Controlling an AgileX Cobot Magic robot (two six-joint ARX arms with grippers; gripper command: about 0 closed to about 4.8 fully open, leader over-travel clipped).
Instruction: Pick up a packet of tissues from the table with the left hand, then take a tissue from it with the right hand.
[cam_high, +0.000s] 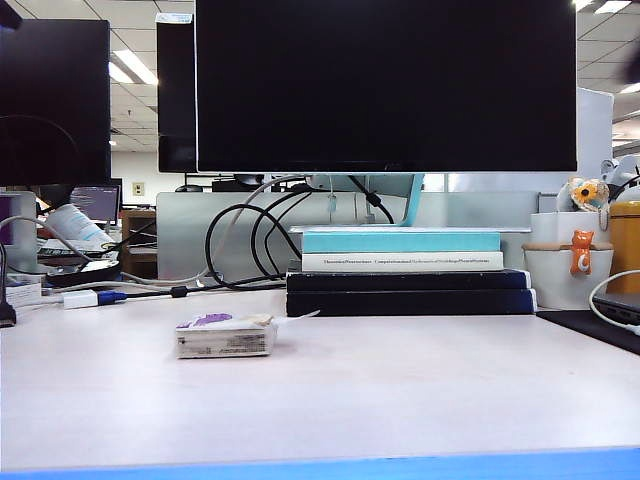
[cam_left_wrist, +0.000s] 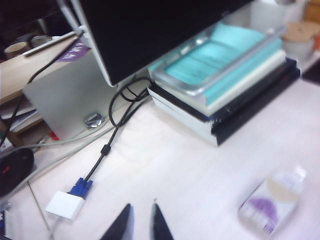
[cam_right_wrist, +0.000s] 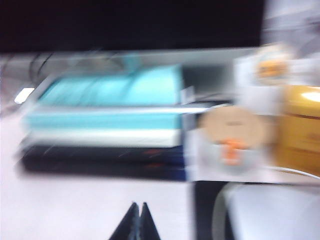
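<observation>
1. Left hand (cam_left_wrist: 141, 222): your wrist view shows its two dark fingertips slightly parted, with a narrow gap between them and nothing held. It hangs above the table (cam_left_wrist: 200, 170), clear of the surface.
2. Find the packet of tissues (cam_left_wrist: 270, 204) lying flat on the table, off to one side of the left hand and apart from it, purple patch facing up. A white adapter (cam_left_wrist: 64, 205) with a blue plug lies on the opposite side.
3. Right hand (cam_right_wrist: 139, 222): its wrist view is blurred, but the pointed fingers meet tip to tip, gripping nothing. The stacked books (cam_right_wrist: 105, 125) lie ahead of it.
4. Both hands appear only at the edges of the exterior view.
</observation>
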